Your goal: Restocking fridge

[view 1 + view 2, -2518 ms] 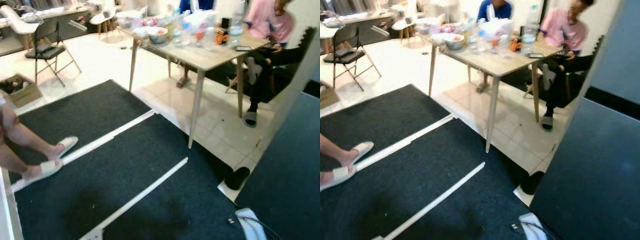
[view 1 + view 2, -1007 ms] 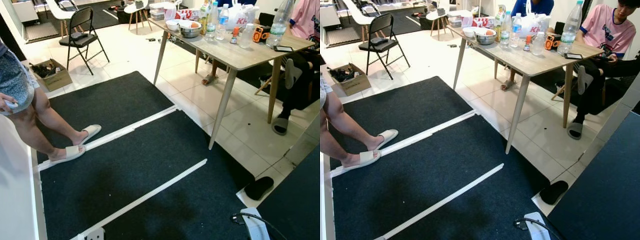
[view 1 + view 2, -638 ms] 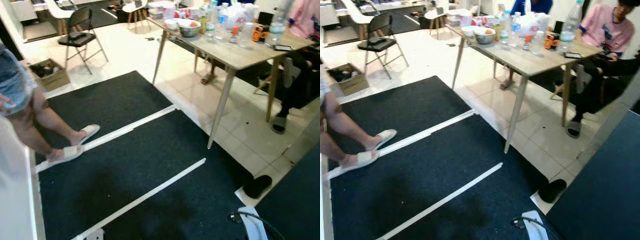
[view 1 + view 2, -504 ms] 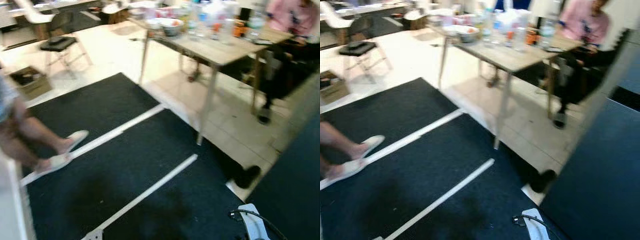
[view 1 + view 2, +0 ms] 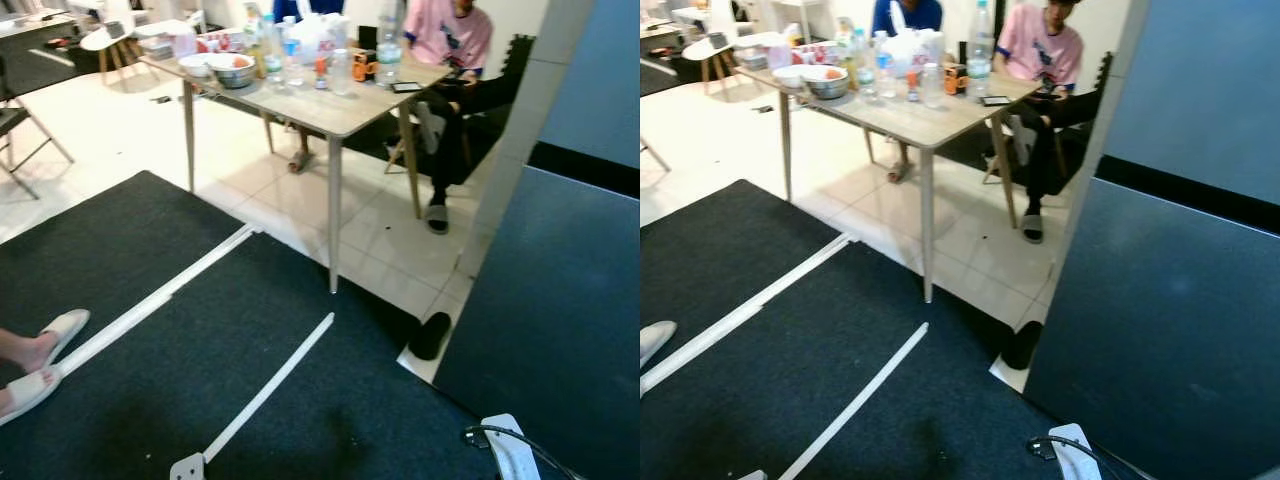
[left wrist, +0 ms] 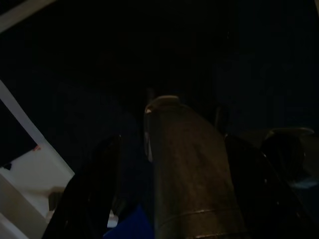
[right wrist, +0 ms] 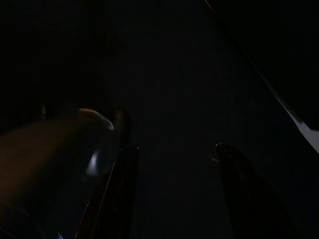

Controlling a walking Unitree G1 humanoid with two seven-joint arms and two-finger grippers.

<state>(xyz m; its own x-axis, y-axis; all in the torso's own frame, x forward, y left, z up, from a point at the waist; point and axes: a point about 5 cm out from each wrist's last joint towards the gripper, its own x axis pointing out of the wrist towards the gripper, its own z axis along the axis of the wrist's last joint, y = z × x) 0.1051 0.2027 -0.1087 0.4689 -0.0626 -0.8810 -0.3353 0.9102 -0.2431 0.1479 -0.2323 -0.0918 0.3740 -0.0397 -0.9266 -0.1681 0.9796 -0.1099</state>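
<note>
Down at the left pincer [image 6: 174,140], it's very dark. A smooth dark cylinder [image 6: 192,169] with a rounded rim is sitting between the two black fingers, but I cannot tell whether they are clamping it. Pale boards are catching a little light off to one side. The right pincer [image 7: 172,133] is just as murky. Its fingers are showing as faint outlines, a glossy rounded shape [image 7: 50,159] is lying beside one of them, and whether that grip is closed or released I cannot tell either.

Below and ahead of the pincers, a black mat [image 5: 250,330] with a coarse nap is covering the floor, crossed by white tape strips [image 5: 270,380]. A white bracket on my right arm with a black cable is being cut off at the frame's edge. Over on the right pincer's side, the fridge [image 5: 1160,340] is standing tall with flat blue-grey panels, its top cropped. A black slipper [image 5: 430,335] is lying by its corner. Out on the left pincer's side, a person's feet in white slippers [image 5: 45,345] are poking in, with the legs out of frame.

Farther ahead, on glossy pale tiles [image 5: 390,240], a light wooden counter [image 5: 330,105] on slim tapered legs is carrying a metal bowl [image 5: 232,70] holding something orange, clear plastic bottles [image 5: 388,45] and a dark phone [image 5: 407,87]. Behind it, a person in a pink shirt [image 5: 450,30] is sitting, partly cut off.
</note>
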